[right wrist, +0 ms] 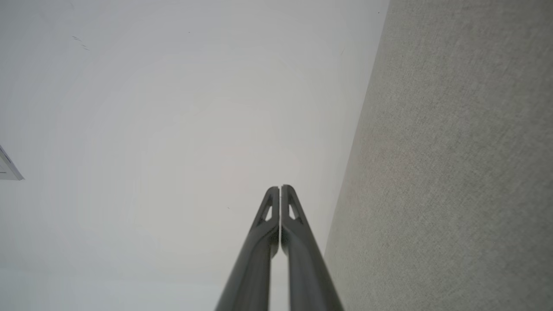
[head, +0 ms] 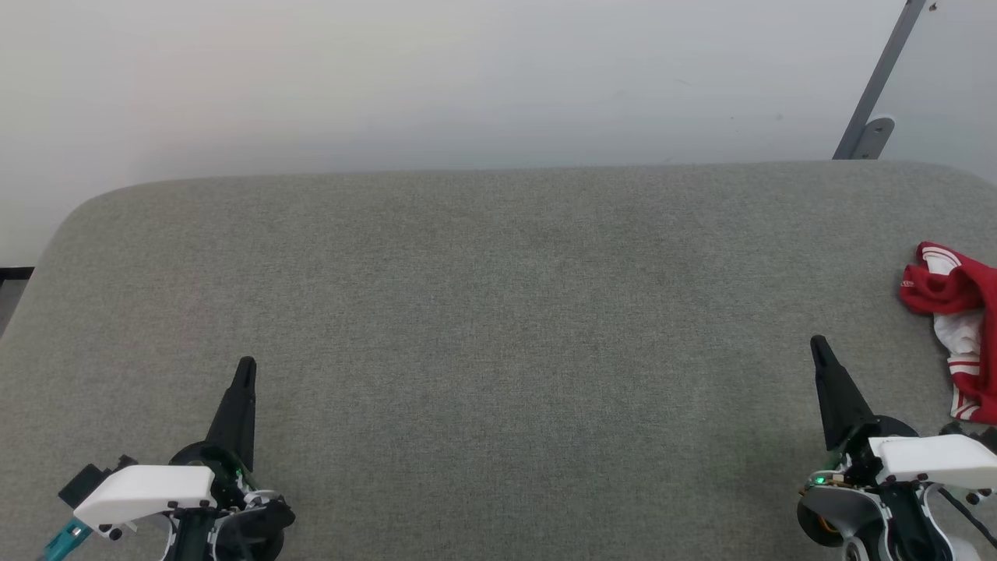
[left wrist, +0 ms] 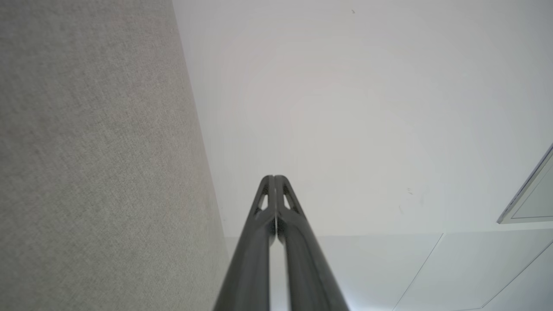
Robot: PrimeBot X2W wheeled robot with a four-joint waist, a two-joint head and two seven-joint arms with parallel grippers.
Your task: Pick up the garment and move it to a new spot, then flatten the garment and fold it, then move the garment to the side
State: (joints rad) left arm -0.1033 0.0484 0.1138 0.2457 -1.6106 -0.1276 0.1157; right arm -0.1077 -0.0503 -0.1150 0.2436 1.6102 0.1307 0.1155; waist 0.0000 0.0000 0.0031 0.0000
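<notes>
While the garment (head: 952, 300) lies crumpled on the grey surface (head: 498, 312), left claw (head: 248, 366) and right claw (head: 818, 344) sit pinched together, empty.

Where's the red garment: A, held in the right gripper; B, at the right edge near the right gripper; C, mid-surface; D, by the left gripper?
B: the garment lies crumpled at the surface's right edge, near the shut, empty right gripper.

Crumpled red-and-white garment (head: 954, 292), cut off by the head view's right edge, whole shape untellable.
</notes>
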